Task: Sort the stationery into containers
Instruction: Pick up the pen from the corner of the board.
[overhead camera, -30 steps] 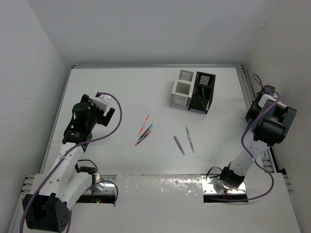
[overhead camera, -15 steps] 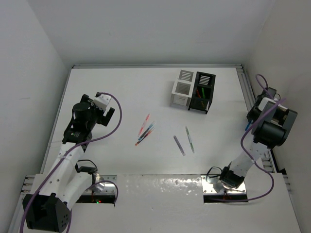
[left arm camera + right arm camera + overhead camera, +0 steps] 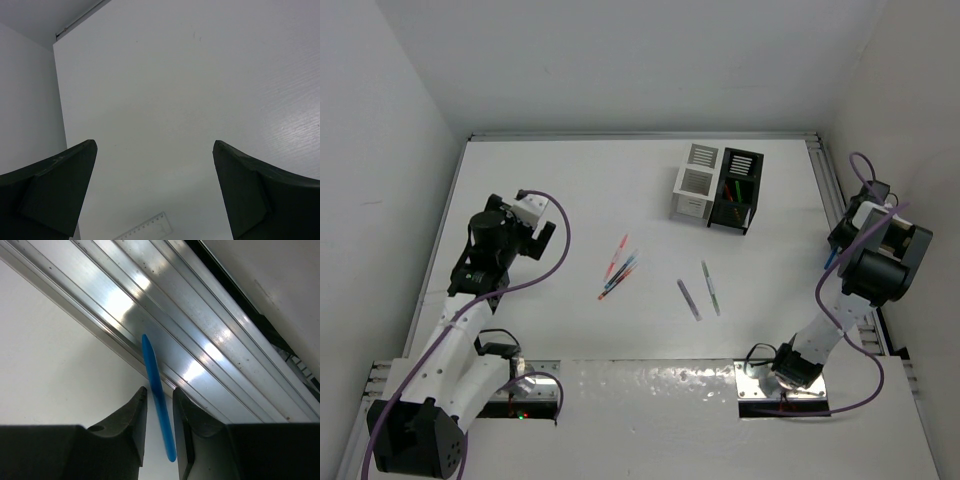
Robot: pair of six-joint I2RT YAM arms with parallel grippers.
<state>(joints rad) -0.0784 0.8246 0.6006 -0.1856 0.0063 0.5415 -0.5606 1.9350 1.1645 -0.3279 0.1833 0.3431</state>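
A blue pen (image 3: pixel 152 370) lies slantwise to the metal rail, its far end over the rail, at the table's right edge. My right gripper (image 3: pixel 160 390) stands over it with its jaws a narrow gap apart, one on each side. The pen rests near the right finger, and a sliver of table shows on its left. More stationery lies mid-table: a red and blue bunch (image 3: pixel 618 268), a grey-purple pen (image 3: pixel 689 299) and a green pen (image 3: pixel 710 287). The white container (image 3: pixel 694 185) and black container (image 3: pixel 738 190) stand side by side at the back. My left gripper (image 3: pixel 155 145) hangs wide open over bare table.
The aluminium rail (image 3: pixel 210 340) runs right beside the right fingers, with the wall behind it. A clear plastic ruler (image 3: pixel 145 227) lies under the left gripper. The black container holds a few pens.
The right arm has shifted slightly toward the right rail. The left arm and the stationery on the table have not moved.
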